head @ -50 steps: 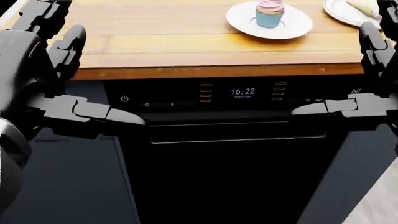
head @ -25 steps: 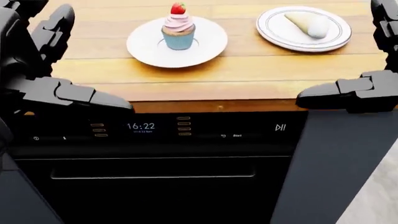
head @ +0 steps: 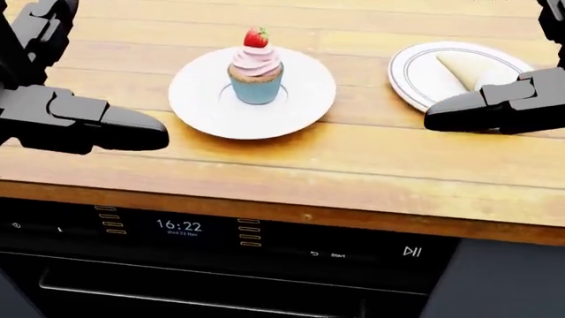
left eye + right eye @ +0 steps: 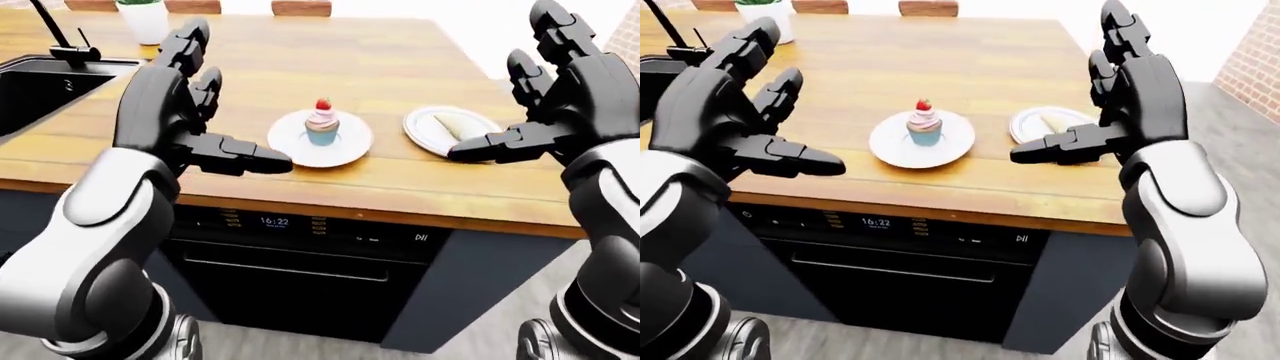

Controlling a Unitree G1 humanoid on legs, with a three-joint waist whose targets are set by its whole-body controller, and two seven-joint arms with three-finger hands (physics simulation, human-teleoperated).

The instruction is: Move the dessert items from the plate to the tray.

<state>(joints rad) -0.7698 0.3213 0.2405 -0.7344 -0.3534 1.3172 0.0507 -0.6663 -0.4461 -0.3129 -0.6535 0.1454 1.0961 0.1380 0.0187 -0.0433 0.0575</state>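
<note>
Both my hands up, fingers spread: L hand (image 4: 165, 112), R hand (image 4: 1135, 105). Cupcake (image 3: 255, 66) upright on white plate (image 3: 199, 99), mid tabletop (image 3: 291, 172) (pastry plate (image 3: 410, 76) just right).

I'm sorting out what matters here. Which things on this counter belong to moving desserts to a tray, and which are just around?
Belongs to the job:
cupcake
white plate under it
second plate with a pale pastry

Just around:
sink
tap
white pot
oven

No tray shows.
</note>
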